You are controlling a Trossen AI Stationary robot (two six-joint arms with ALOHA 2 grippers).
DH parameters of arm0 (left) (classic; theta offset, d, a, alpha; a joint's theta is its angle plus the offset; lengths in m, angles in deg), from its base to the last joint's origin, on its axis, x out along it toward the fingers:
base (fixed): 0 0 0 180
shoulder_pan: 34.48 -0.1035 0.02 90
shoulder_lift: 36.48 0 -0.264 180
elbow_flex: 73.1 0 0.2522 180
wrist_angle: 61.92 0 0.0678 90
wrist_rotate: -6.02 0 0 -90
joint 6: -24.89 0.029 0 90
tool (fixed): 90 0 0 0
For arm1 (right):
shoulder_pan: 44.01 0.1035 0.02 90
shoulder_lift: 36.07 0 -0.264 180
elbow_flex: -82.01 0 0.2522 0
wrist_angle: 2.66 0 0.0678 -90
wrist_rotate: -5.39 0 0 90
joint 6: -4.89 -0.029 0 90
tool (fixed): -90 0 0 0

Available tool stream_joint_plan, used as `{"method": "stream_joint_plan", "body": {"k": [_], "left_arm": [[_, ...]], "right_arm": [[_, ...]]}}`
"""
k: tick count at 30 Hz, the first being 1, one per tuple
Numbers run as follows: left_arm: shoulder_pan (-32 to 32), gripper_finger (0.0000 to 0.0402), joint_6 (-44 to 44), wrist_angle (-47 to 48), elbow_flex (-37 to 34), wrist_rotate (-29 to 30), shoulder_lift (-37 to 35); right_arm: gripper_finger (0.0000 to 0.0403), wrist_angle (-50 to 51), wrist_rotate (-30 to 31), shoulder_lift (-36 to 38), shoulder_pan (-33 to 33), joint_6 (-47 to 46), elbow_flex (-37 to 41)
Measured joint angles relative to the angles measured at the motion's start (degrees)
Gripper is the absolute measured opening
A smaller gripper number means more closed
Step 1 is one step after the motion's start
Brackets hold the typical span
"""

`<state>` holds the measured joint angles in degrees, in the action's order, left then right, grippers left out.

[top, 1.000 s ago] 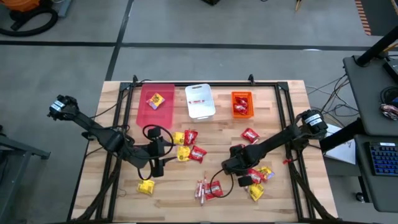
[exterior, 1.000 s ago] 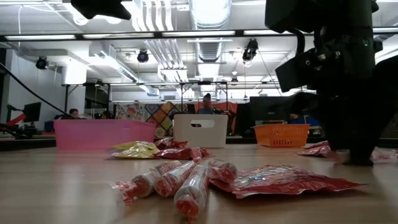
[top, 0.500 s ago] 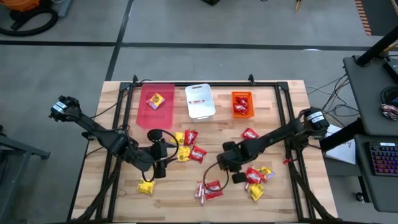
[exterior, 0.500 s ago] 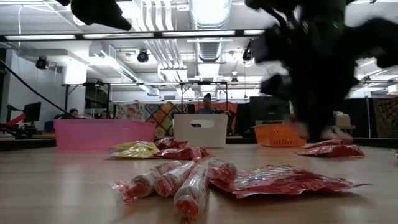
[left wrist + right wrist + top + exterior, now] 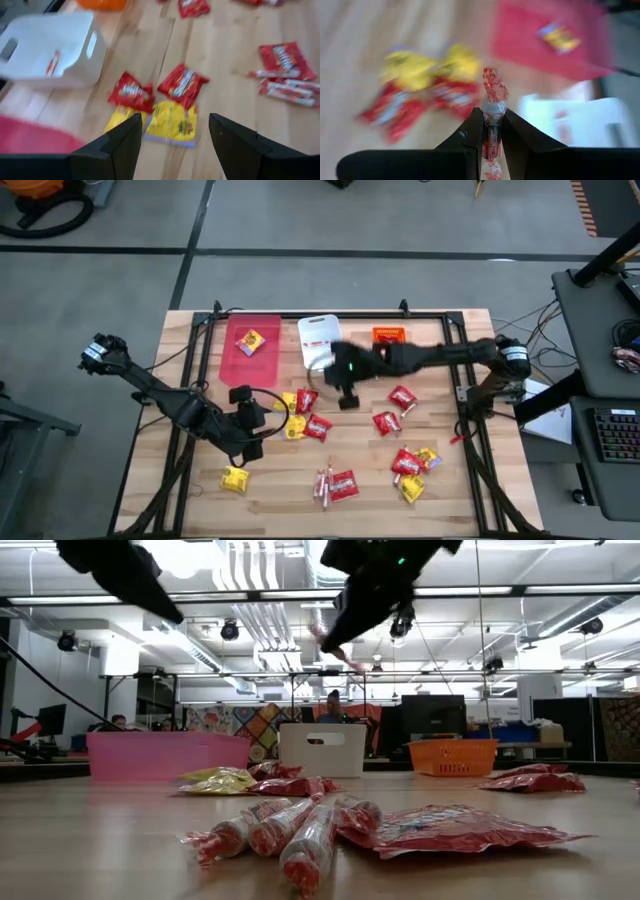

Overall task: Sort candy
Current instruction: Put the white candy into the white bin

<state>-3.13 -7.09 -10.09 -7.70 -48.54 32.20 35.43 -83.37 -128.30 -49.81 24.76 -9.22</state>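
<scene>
Candy lies scattered over the table: a cluster of yellow and red packets [image 5: 303, 416], several pinkish-red sticks [image 5: 324, 483], and loose red packets [image 5: 402, 396]. My right gripper [image 5: 347, 392] hangs in the air just near of the white bin [image 5: 320, 342] and is shut on one pinkish-red stick [image 5: 492, 97]. My left gripper [image 5: 175, 120] is open and hovers above the yellow and red packets [image 5: 170, 117], touching nothing. In the low view the right gripper [image 5: 352, 620] is high above the table. My right gripper pinches the stick between its two fingers [image 5: 472, 127] around the stick's middle [image 5: 492, 116]. One twisted end [image 5: 493, 85] juts out past the fingertips. The stick [image 5: 335, 648] is lifted clear of the table.
Pink bin [image 5: 250, 346] with a yellow packet inside, white bin holding one stick, and orange bin [image 5: 390, 347] with red packets stand along the far edge. More packets lie at the right near side [image 5: 412, 464]; a yellow one [image 5: 234, 479] lies at the left near side.
My right gripper has risen from the packets at the table's right near side and swept fast toward the far edge and the left, ending beside the white bin, carrying the stick lifted clear. The left arm has stayed about where it was.
</scene>
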Motion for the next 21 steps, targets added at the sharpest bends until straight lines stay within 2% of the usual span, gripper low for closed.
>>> {"method": "stream_joint_plan", "body": {"k": [6, 10, 17, 21], "left_arm": [[0.11, 0.0214, -7.92, 6.93, 0.00, -0.10, 0.00], [0.11, 0.0214, -9.11, 8.00, 0.00, -0.08, 0.00], [0.11, 0.0214, -9.24, 7.92, 0.00, -0.07, 0.00], [0.11, 0.0214, -9.20, 7.91, 0.00, 0.00, 0.00]], "right_arm": [[0.0047, -11.85, -0.74, -3.04, -11.35, 1.85, 0.81], [0.0048, -18.65, -7.66, -6.07, -16.77, 1.41, 0.83], [0.0050, -22.05, -9.25, -11.80, -20.13, -0.65, 0.88], [0.0074, -21.92, -9.46, -13.86, -20.09, -1.25, 0.88]]}}
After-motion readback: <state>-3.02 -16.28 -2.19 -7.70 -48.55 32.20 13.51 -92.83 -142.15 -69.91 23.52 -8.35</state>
